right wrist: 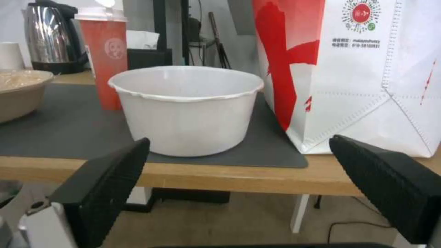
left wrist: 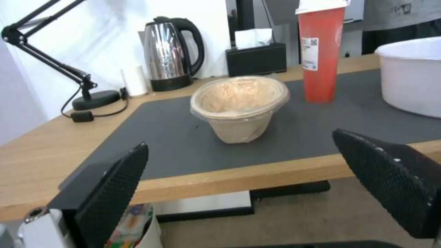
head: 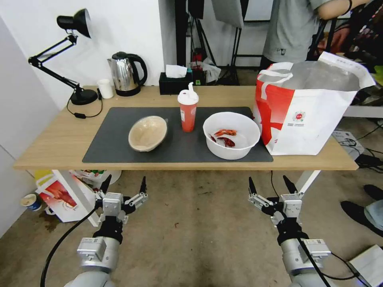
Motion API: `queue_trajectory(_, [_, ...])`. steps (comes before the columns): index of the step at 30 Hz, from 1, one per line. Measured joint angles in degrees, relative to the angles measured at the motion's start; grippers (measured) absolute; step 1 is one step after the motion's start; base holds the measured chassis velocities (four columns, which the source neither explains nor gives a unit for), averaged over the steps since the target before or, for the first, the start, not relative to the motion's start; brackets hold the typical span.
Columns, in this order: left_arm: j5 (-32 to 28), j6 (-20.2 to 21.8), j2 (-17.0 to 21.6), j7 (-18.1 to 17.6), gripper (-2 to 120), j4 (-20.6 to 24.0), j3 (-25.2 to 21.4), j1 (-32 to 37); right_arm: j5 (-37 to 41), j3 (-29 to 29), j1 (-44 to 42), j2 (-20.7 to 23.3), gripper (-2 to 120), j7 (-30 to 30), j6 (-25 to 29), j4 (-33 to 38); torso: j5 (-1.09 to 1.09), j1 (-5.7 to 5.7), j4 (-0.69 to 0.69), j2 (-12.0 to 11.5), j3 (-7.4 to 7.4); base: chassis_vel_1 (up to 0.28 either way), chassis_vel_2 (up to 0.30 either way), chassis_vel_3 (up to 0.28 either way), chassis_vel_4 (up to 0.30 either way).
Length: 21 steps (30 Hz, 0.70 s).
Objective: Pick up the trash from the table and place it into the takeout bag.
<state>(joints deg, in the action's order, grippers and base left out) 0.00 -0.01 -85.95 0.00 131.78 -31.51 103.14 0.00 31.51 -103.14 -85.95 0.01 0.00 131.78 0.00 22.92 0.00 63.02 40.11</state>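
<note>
**Pre-grasp: both arms short of table**

Left gripper [head: 123, 186] and right gripper [head: 271, 186] hang spread, empty, below the table's [head: 52, 139] near edge. Tan bowl [head: 148, 133], red cup [head: 188, 111], white bowl [head: 231, 135] sit on the mat; takeout bag [head: 307, 119] far right. Risk: tall cup probably tips if nudged; shells spill if white bowl tilts.

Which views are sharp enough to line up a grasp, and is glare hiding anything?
Head view: crisp, edges bowed, no glare on the white bowl. Left wrist view: soft, tan bowl hazy, kettle throws reflections. Right wrist view: softish, takeout bag readable.
</note>
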Motion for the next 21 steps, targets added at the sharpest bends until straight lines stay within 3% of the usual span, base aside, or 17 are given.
queue_trajectory(21, [0.00,0.00,0.00,0.00,100,0.00,0.00,0.00,0.00,0.00,0.00,0.00,100,0.00,0.00,0.00,0.00,0.00,0.00,0.00,0.00,0.000,0.000,0.000,0.000])
